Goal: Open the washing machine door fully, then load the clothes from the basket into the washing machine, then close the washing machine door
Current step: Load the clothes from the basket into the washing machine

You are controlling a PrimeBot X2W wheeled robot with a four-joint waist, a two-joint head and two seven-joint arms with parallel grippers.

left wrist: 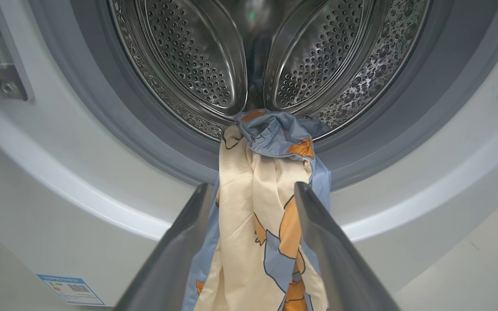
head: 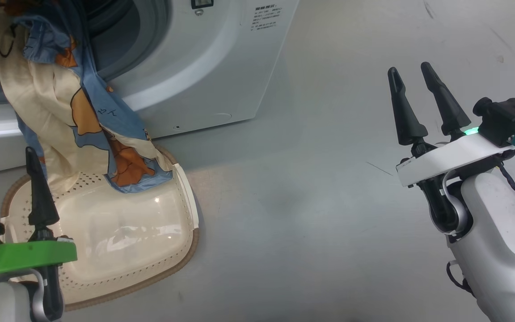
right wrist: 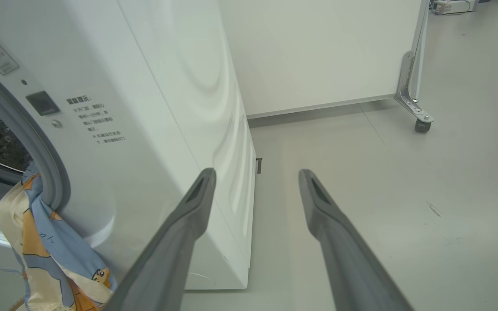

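Observation:
The washing machine (head: 204, 67) stands open, its steel drum (left wrist: 188, 56) bare inside; the washing machine door is out of view. The clothes (head: 61, 112), blue with orange figures and a cream inner side, hang from the drum's lip over the grey gasket down into the basket (head: 189, 210) on the floor. In the left wrist view the clothes (left wrist: 253, 242) hang beyond and between the fingers. My left gripper (head: 9, 154) is open over the basket's near left side, apart from the fabric. My right gripper (head: 409, 67) is open above bare floor, far right of the machine.
Grey floor stretches right of the machine. In the right wrist view a white partition on a caster wheel (right wrist: 422, 125) stands behind the machine's side panel (right wrist: 214, 108). A blue label (left wrist: 69, 289) sits at the machine's lower corner.

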